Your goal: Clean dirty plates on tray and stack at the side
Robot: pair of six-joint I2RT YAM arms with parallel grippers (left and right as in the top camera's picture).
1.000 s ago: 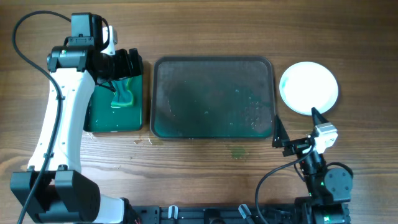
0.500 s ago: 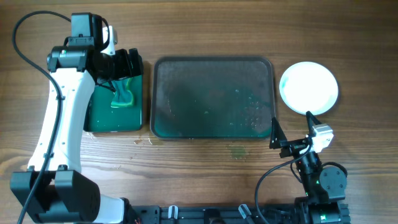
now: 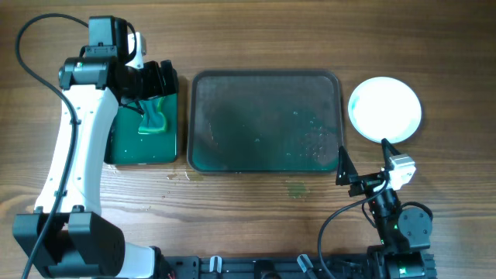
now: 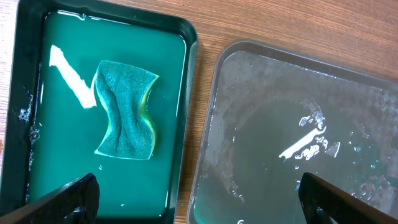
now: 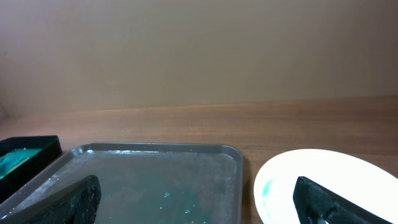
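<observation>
The large grey-green tray [image 3: 256, 116] lies in the middle of the table, wet and with no plate on it. It also shows in the left wrist view [image 4: 280, 112] and the right wrist view [image 5: 155, 148]. A white plate [image 3: 385, 109] lies on the wood to the tray's right. I cannot tell whether others lie under it. In the right wrist view the plate [image 5: 323, 177] has a small teal smear near its left rim. My right gripper [image 3: 364, 159] [image 5: 199, 205] is open and empty, in front of the plate. My left gripper [image 3: 155, 81] [image 4: 199, 205] is open and empty.
A smaller bright green tray [image 3: 124, 151] [image 4: 189, 93] of teal water stands left of the large tray, with a green wavy sponge [image 3: 153, 118] [image 4: 124, 118] in it. My left gripper hovers over its far right corner. A teal spot [image 3: 294, 187] marks the wood in front of the large tray.
My right arm drew slightly back toward the table's front and left, then stopped. The left arm, plate and trays have not moved.
</observation>
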